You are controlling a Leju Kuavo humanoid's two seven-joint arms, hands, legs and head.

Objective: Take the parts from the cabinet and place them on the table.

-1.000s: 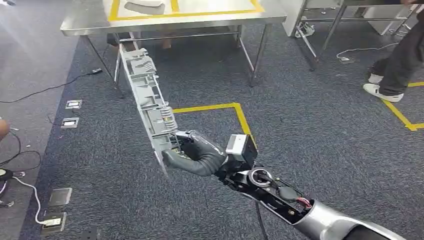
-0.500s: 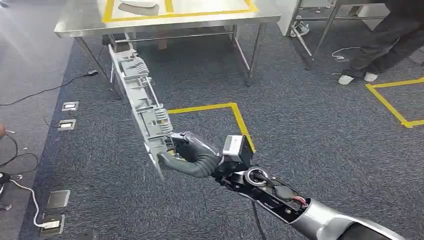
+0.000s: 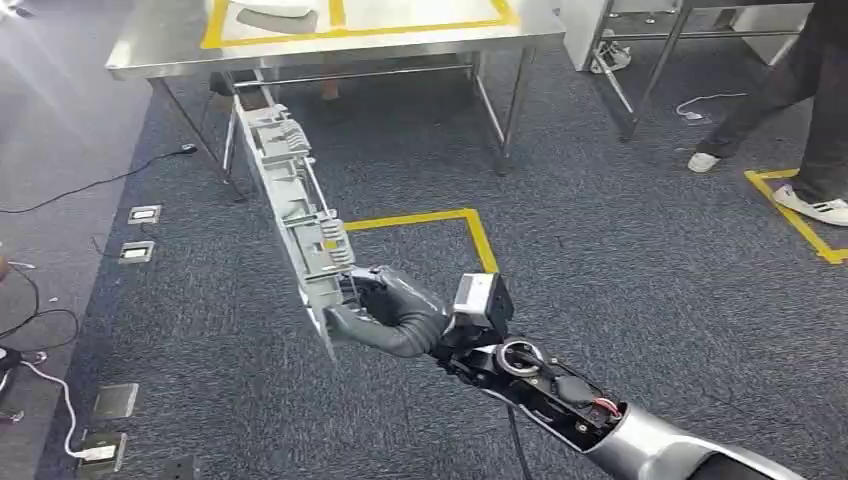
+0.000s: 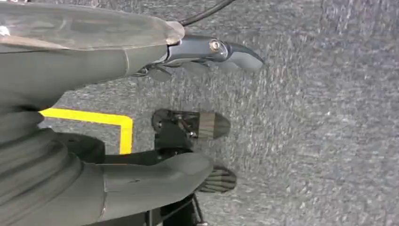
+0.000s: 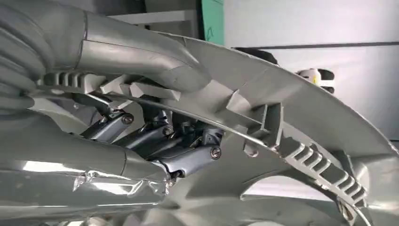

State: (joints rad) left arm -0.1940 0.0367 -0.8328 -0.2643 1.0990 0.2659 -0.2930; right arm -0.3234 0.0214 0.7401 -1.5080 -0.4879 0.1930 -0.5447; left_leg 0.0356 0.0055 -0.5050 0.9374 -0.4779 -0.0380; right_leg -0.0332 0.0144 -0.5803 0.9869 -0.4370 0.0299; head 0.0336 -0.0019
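- Head view: the right hand (image 3: 385,310) is clamped round the near end of the part (image 3: 290,205), a long grey plastic moulding with ribs and clips. The part runs from the hand up toward 11 o'clock, tilted, its far end just short of the table (image 3: 150,45) edge. So the carry step looks to be in hand; the set-down isn't done.
- Next move, as a guess: the part needs lifting above the tabletop, then laying flat inside the yellow tape (image 3: 215,25). The long overhang could swing or clip the table edge, so it should go slowly.
- The right arm reaches out forward from 5 o'clock, wrist bent.
- Left wrist view: the left hand (image 4: 188,108) hangs over carpet (image 4: 320,117), fingers apart, holding nothing.
- Right wrist view: the fingers (image 5: 155,136) hook in behind the part's ribs, thumb (image 5: 141,56) pressed across the other face. The grip looks solid.
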